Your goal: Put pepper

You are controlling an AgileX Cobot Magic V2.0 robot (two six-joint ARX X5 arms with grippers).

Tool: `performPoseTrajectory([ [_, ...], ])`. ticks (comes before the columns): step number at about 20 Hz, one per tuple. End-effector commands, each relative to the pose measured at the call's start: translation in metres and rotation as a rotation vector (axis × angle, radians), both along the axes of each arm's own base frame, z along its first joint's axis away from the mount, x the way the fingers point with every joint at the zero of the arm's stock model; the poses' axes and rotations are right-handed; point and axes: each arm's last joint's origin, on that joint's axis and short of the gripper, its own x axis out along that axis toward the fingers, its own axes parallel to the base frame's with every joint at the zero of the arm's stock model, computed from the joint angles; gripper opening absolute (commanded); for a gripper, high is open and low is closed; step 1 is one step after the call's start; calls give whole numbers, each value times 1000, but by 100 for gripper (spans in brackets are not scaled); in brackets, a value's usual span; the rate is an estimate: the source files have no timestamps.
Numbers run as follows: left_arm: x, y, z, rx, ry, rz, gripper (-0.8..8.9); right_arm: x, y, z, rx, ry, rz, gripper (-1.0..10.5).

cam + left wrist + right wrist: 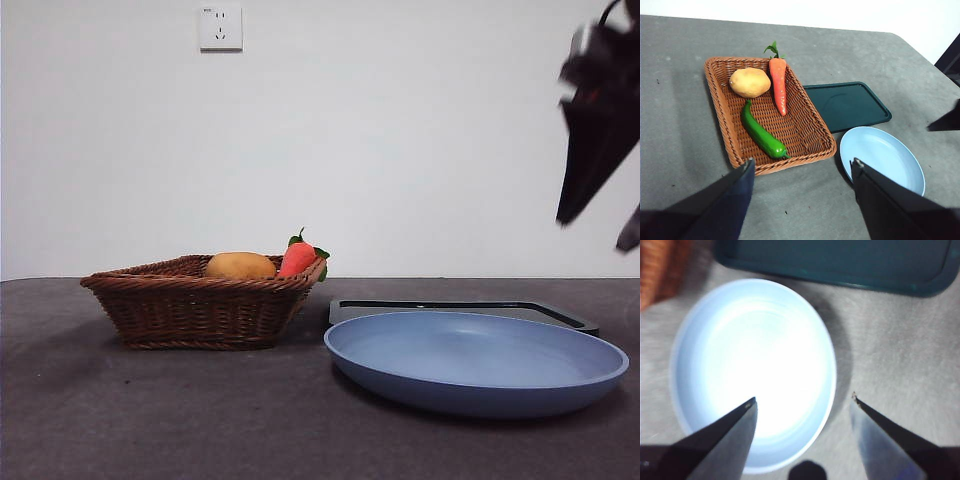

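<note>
The dark-green pepper [761, 132] lies in the wicker basket [722, 125], beside a tan potato [750, 82] and an orange carrot [779, 85]. In the front view the pepper is hidden behind the basket [190, 310] wall. My left gripper [802, 167] is open and empty, high above the table on the near side of the basket. My right gripper [802, 400] is open and empty above the blue plate [752, 365]. It shows in the front view as a dark shape [600, 120] at the upper right, above the plate [475, 360].
A dark green tray [847, 105] lies flat behind the plate [882, 157], next to the basket; it shows also in the front view [460, 308] and the right wrist view [835, 262]. The potato [240, 265] and carrot [298, 256] top the basket rim. A wall stands behind the table.
</note>
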Motion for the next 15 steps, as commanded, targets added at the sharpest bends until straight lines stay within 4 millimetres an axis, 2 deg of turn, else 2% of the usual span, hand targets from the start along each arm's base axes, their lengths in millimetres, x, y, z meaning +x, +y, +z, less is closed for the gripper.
performPoseTrajectory([
  [1, 0, 0, 6, -4, -18, 1, 339, 16, 3, -16, -3, 41, 2, 323],
  [5, 0, 0, 6, -3, -18, 3, 339, 31, 9, -45, -20, 106, 27, 298],
  [10, 0, 0, 6, -3, -18, 4, 339, 41, 21, -71, -31, 151, 63, 265],
  [12, 0, 0, 6, -4, -17, 3, 339, 43, 23, -77, -33, 168, 70, 173],
  [14, 0, 0, 6, -4, -17, 4, 339, 43, 23, -80, -34, 178, 70, 27],
  [15, 0, 0, 6, -4, -17, 4, 338, 43, 23, -80, -34, 177, 70, 8],
])
